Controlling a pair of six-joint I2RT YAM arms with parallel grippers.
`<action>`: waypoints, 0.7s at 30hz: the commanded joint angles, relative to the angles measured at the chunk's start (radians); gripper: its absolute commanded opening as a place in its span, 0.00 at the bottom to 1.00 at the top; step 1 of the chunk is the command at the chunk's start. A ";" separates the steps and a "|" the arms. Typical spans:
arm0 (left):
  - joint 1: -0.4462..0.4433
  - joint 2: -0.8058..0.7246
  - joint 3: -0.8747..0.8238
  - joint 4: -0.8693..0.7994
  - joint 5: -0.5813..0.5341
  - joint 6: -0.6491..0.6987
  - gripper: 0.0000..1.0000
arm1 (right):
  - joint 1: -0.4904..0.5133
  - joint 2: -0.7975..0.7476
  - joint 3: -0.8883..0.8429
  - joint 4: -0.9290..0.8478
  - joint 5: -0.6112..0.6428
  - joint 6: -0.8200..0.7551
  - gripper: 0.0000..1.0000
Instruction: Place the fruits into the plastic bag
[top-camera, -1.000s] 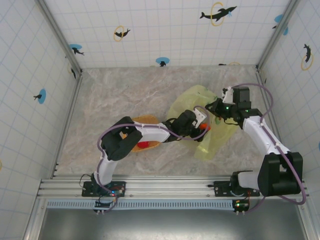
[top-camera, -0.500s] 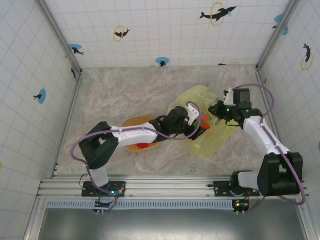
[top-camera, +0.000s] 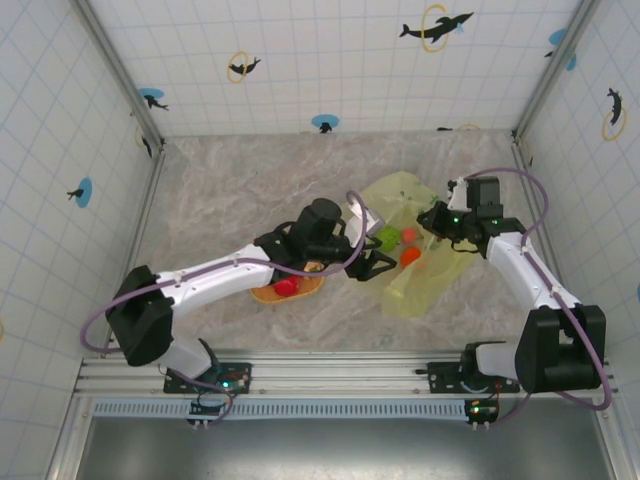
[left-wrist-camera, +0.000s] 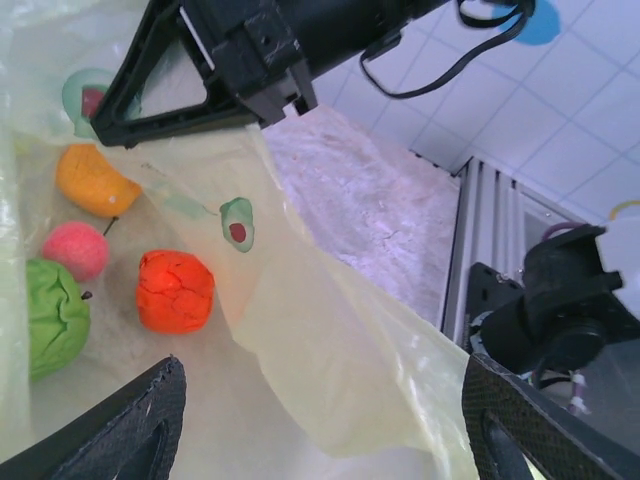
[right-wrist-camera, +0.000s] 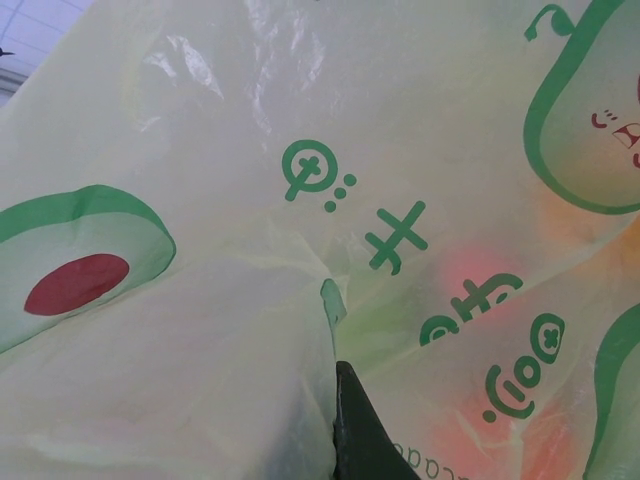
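Observation:
The yellow-green plastic bag (top-camera: 425, 275) lies right of centre, its mouth facing left. Inside it rest a green fruit (top-camera: 388, 237), a pink-red one (top-camera: 408, 236) and an orange one (top-camera: 410, 256). In the left wrist view they are the green fruit (left-wrist-camera: 50, 315), the pink fruit (left-wrist-camera: 75, 250), the orange-red fruit (left-wrist-camera: 175, 290) and a yellow-orange fruit (left-wrist-camera: 95, 180). My left gripper (top-camera: 376, 262) hangs wide open and empty at the bag's mouth (left-wrist-camera: 320, 440). My right gripper (top-camera: 435, 218) is shut on the bag's upper edge (right-wrist-camera: 330, 300). A red fruit (top-camera: 286, 288) stays on the orange plate.
The flat orange plate (top-camera: 268, 295) lies left of the bag, partly under my left arm. Tiled walls and metal rails enclose the marble table (top-camera: 220, 190). The arm bases stand on the rail (top-camera: 330, 375) at the near edge.
My left gripper has risen from the orange fruit inside the bag and drawn back left to the bag's mouth, still open. The right gripper has kept its hold.

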 joint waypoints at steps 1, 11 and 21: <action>0.051 -0.074 -0.020 -0.058 0.037 0.006 0.74 | 0.005 0.000 -0.015 0.024 0.009 0.003 0.00; 0.237 -0.290 -0.099 -0.221 -0.114 -0.026 0.75 | 0.007 0.001 -0.005 0.024 0.007 -0.003 0.00; 0.412 -0.365 -0.115 -0.532 -0.371 -0.092 0.81 | 0.016 0.005 -0.006 0.031 0.018 -0.011 0.00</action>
